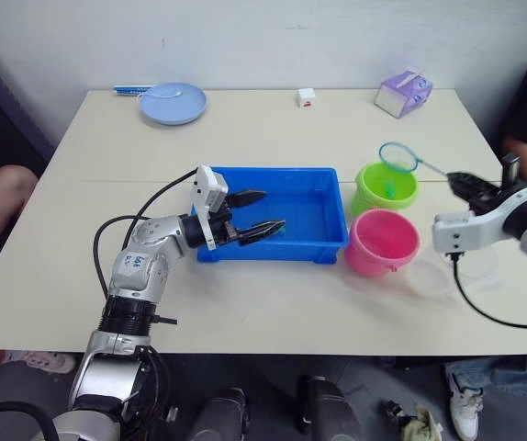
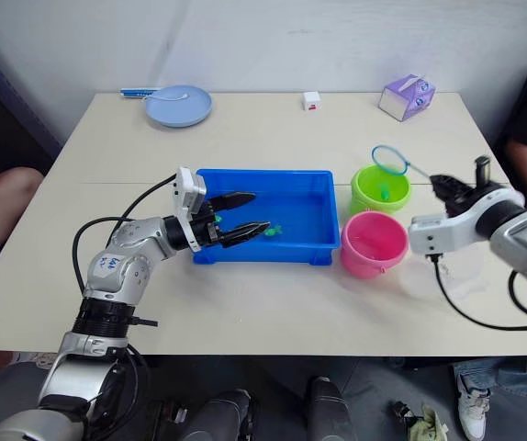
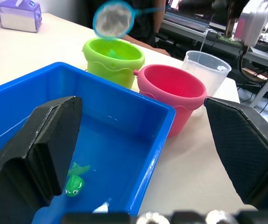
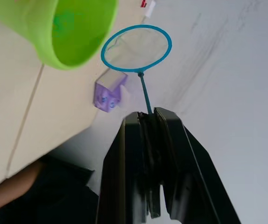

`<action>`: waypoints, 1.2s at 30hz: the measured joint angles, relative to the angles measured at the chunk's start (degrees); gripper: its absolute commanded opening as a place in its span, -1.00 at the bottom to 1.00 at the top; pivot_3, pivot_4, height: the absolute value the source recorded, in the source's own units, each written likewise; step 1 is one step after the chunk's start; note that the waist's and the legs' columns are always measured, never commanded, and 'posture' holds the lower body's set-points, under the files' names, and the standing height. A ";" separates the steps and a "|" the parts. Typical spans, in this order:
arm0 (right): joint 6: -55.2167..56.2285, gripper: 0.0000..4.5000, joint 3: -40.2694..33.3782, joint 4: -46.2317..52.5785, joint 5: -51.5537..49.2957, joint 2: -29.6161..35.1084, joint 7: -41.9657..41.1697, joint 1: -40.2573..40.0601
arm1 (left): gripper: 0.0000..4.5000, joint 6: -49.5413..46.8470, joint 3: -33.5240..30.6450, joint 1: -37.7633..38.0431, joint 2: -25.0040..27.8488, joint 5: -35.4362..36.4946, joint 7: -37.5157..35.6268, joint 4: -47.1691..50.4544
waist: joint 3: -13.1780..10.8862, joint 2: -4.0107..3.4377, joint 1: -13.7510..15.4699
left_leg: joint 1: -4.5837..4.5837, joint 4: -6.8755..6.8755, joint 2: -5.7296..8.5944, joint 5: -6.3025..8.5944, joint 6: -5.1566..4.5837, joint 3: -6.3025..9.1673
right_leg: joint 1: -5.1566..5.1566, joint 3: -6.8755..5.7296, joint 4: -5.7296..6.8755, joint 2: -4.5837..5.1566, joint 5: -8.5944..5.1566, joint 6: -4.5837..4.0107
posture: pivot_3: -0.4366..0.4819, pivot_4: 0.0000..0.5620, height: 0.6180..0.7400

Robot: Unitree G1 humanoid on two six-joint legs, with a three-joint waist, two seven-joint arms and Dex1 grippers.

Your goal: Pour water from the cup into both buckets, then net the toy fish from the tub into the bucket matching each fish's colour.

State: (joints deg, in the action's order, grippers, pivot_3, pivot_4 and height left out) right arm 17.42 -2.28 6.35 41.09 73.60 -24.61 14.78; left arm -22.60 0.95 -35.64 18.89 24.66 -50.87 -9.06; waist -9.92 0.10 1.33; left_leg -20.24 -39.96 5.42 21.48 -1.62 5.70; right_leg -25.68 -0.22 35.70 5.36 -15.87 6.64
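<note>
I see the tub (image 1: 311, 213) mid-table with a green fish (image 3: 74, 182) inside, my left gripper (image 1: 256, 213) spread open over its near-left corner. Green bucket (image 1: 385, 186) and pink bucket (image 1: 382, 242) sit just right. My right gripper (image 4: 149, 122) is clamped on the net (image 1: 398, 157), held above the green bucket.

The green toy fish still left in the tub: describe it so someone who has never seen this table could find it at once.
Start at the blue tub in the middle of the table, just left of the green bucket and the pink bucket. Inside, near the front wall by the open left gripper, lies the green toy fish. It is tiny, bright green, loose on the tub's blue floor.
</note>
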 measured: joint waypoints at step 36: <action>-42.51 -0.65 16.23 8.60 -28.27 -32.27 -19.64 13.19 | 1.00 -2.00 -3.08 14.22 13.57 -2.39 3.42 11.14 | 0.02 -0.05 -0.27 | -0.03 -0.01 0.04 0.00 -0.02 0.10 | -0.02 0.06 0.18 0.07 0.00 -0.01 | -0.05 -0.47 1.00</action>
State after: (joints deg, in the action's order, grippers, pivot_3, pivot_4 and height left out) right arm -25.09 13.95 14.95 12.82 41.33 -44.24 27.96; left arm -24.60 -2.13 -21.42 32.46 22.27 -47.46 2.07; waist -9.90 0.05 1.06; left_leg -20.27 -39.97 5.46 21.47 -1.64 5.80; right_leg -25.70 -0.16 35.89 5.42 -15.87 6.63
